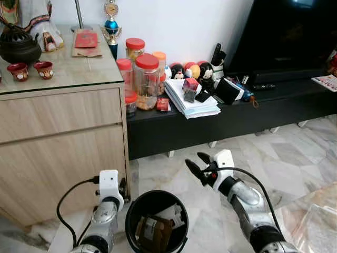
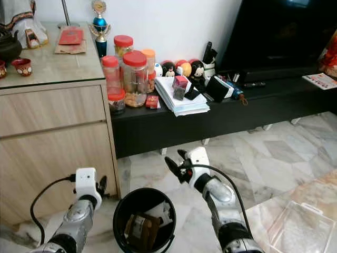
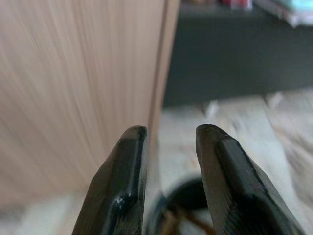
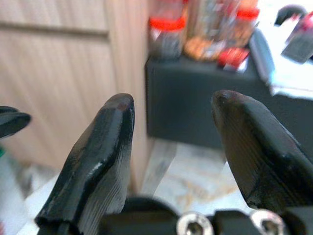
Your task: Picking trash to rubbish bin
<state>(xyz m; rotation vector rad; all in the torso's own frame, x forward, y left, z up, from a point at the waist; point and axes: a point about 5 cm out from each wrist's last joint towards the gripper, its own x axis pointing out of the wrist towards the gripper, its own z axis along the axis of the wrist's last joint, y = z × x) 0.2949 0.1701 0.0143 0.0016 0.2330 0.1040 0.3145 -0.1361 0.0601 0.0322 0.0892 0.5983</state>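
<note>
1. At seven o'clock in the head view, beside the wooden cabinet (image 1: 63, 142), the left gripper (image 3: 168, 161) hangs low with its fingers slightly parted and nothing between them, apparently idle.
2. At six o'clock, the black rubbish bin (image 1: 138, 204) stands on the marble floor (image 1: 295, 158) between the two arms, well placed for a drop. Inside lie a brown carton (image 1: 151, 232) and white paper scraps (image 1: 174, 213), trash already binned.
3. At five o'clock, the right gripper (image 1: 197, 167) is raised just beside the bin's rim, fingers spread and empty, likely after a release.
4. At twelve o'clock, red-lidded jars (image 1: 146, 79) hold snacks on the black TV bench (image 1: 174, 126).
</note>
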